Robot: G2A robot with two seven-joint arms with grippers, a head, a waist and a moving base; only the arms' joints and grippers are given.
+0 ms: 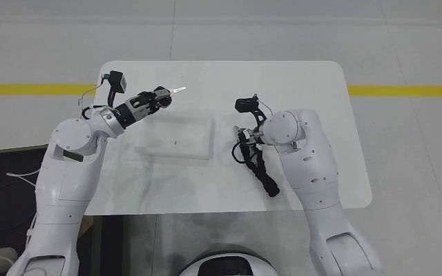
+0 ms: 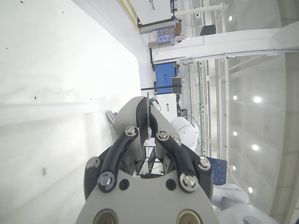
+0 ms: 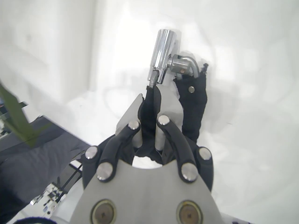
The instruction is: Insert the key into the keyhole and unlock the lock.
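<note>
1. The block (image 1: 176,138) lies in the middle of the surface (image 1: 311,76), between the two arms.
2. The left pincer (image 2: 147,106) is above the surface, beyond the block's far edge. The key (image 1: 179,90) is pinched in it and points to the right.
3. The right pincer (image 3: 151,95) is just right of the block and clamps the strap (image 3: 193,99) close to the lock (image 3: 162,52).
4. The lock is just beyond the right pincer's tips, near the block's right side.
5. The rest of the strap lies on the surface, nearer the robot, to the right of the block.
</note>
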